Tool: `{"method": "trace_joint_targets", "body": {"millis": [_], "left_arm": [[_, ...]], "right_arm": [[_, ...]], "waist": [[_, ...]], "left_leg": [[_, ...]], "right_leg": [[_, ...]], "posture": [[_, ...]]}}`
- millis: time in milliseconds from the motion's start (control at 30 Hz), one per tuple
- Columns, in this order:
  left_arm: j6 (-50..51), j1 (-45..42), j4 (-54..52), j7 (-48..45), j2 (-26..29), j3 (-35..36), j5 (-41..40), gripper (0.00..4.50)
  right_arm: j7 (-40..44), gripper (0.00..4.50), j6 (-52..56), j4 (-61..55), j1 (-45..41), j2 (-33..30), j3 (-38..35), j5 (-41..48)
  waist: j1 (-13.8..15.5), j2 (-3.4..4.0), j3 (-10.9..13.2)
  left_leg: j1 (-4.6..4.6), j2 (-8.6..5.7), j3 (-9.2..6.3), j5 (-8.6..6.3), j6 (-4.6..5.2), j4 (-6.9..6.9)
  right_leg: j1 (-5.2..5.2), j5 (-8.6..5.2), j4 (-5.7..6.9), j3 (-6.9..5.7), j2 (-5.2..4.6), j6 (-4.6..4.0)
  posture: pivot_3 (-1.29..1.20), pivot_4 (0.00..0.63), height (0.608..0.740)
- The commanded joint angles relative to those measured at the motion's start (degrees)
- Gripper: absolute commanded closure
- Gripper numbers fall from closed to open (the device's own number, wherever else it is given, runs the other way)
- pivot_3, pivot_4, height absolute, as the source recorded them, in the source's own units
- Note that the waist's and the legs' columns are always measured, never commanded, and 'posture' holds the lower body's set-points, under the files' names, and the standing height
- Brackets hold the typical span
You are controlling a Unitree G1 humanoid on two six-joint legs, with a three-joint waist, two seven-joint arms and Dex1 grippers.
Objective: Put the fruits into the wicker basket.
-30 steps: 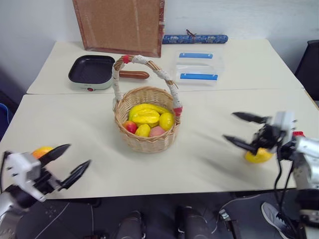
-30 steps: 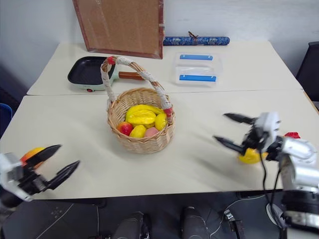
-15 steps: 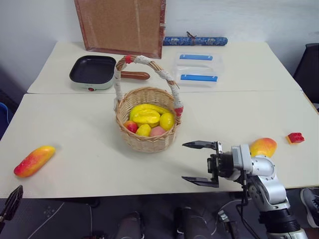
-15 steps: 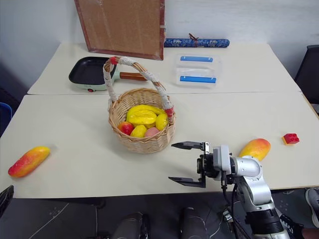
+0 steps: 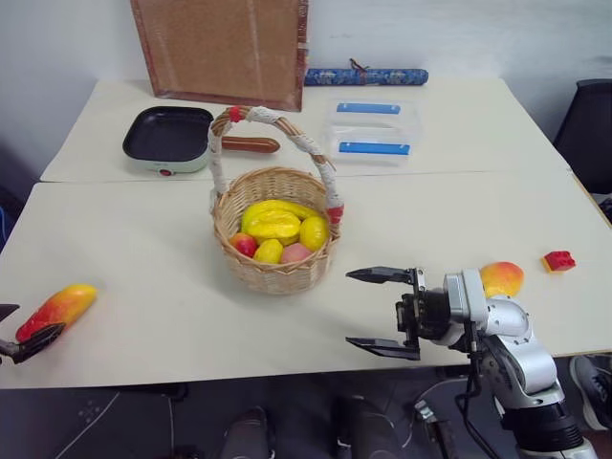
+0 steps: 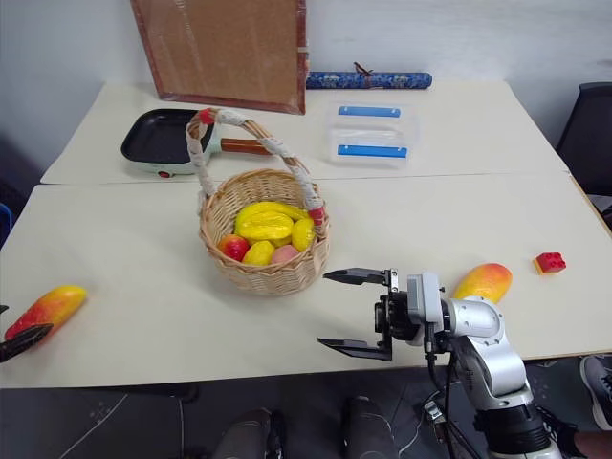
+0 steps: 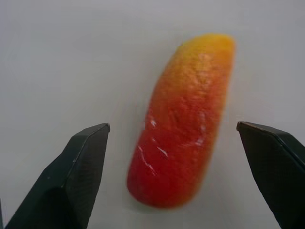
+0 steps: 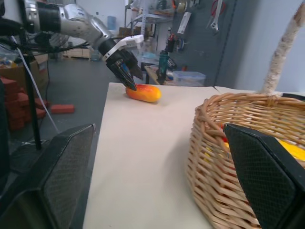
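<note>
The wicker basket (image 5: 273, 251) stands mid-table and holds several small yellow and pink fruits. One mango (image 5: 59, 308) lies on the table at the far left. My left gripper (image 5: 21, 327) is open at its red end, and the left wrist view shows the mango (image 7: 186, 124) lying between the spread fingers (image 7: 81, 176), untouched. A second mango (image 5: 501, 278) lies at the right, partly behind my right arm. My right gripper (image 5: 350, 308) hangs open and empty near the front edge, pointing left, right of the basket (image 8: 238, 143).
A small red cube (image 5: 558, 260) sits near the right edge. On the far table are a black pan (image 5: 170, 139), clear boxes with blue labels (image 5: 370, 124), a cork board (image 5: 220, 48) and a blue roll (image 5: 363, 76).
My right gripper swung left from the right mango to the front middle, then held still. My left gripper dropped out to the far left and now frames the left mango's red end.
</note>
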Motion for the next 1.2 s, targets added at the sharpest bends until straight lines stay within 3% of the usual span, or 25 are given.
{"method": "trace_joint_targets", "body": {"millis": [33, 133, 333, 433, 533, 667, 867, 1000, 1200], "left_arm": [[-0.92, -4.46, 6.35, -1.59, 1.8, -5.22, 4.23, 0.0], [-0.44, -9.39, 9.09, -4.52, 1.92, -8.96, 4.24, 0.0], [-1.69, -13.51, 12.27, -11.59, 1.2, -10.49, 3.15, 1.91], [-5.69, -13.83, 6.93, -18.86, -1.78, -6.97, -2.21, 2.53], [-4.29, -14.9, -6.11, -22.18, -4.72, -5.01, -9.49, 2.55], [-1.66, -25.26, -20.32, -17.13, -6.55, -13.8, -12.31, 2.55], [4.48, -47.2, -22.58, -5.88, -13.05, -33.38, -4.93, 2.55], [9.21, -56.54, -20.11, 0.11, -19.7, -39.95, -2.17, 2.55], [8.52, -57.07, -18.56, 0.2, -22.63, -38.4, -2.32, 0.57]], "right_arm": [[-1.11, 0.03, -0.79, -1.03, 0.17, 0.42, -0.54, 0.01], [-1.62, 0.03, -0.96, -1.28, 0.62, 0.43, -0.42, -0.31], [-2.08, 0.0, -1.38, -0.86, 0.47, -0.06, -1.13, -0.82], [-2.53, 0.0, -1.62, -0.43, 0.31, -0.51, -2.18, -0.95], [-3.36, 0.0, -1.51, -0.26, 0.63, -1.41, -3.91, -0.92], [-4.47, 0.0, -0.76, -1.57, 3.1, -2.65, -6.11, -0.45], [-6.11, 0.0, -1.03, -3.21, 5.26, -2.99, -6.53, -1.18], [-8.87, 0.0, -1.05, -5.73, 5.97, -2.18, -6.17, -1.54], [-12.69, 0.0, -1.43, -8.76, 11.0, -2.97, -8.54, -2.27]], "waist": [[-0.03, 0.05, 0.03], [0.08, 0.03, 0.02], [0.37, 0.02, 0.02], [0.36, 0.02, 0.02], [0.45, -0.07, 0.02], [1.65, -0.05, 0.03], [1.86, 0.09, 0.08], [1.77, 0.09, 0.07], [1.83, 0.08, 0.08]], "left_leg": [[0.07, -0.04, 0.03, 0.0, 0.01, -0.04], [0.03, 0.0, 0.09, -0.02, -0.01, -0.04], [0.03, -0.13, 0.27, -0.14, 0.2, 0.11], [0.05, -0.12, 0.33, -0.14, 0.22, 0.17], [0.05, -0.06, 0.32, -0.14, 0.2, 0.26], [0.06, -0.14, 0.03, -0.11, 0.16, 0.34], [0.15, -0.22, 0.16, 0.13, 0.12, 0.36], [0.2, -0.23, 0.34, 0.22, 0.16, 0.39], [0.09, -0.2, 0.31, 0.23, 0.18, 0.4]], "right_leg": [[-0.03, 0.01, 0.0, -0.09, 0.0, 0.01], [-0.1, 0.01, 0.17, -0.27, 0.1, 0.02], [-0.14, 0.03, 0.37, -0.55, 0.03, 0.07], [-0.12, 0.05, 0.38, -0.62, -0.04, 0.1], [-0.12, 0.05, 0.41, -0.62, -0.08, 0.1], [0.04, 0.06, 0.34, -0.32, -0.21, 0.09], [0.04, 0.1, 0.47, -0.17, 0.08, 0.07], [0.0, 0.15, 0.52, -0.24, 0.17, 0.1], [-0.07, 0.15, 0.7, -0.3, 0.21, 0.11]], "posture": [[0.0, 0.15, 0.74], [0.0, 0.15, 0.74], [0.0, 0.15, 0.74], [0.0, 0.15, 0.74], [0.0, 0.15, 0.74], [0.0, 0.15, 0.74], [0.0, 0.15, 0.74], [0.0, 0.15, 0.74], [0.0, 0.15, 0.74]]}}
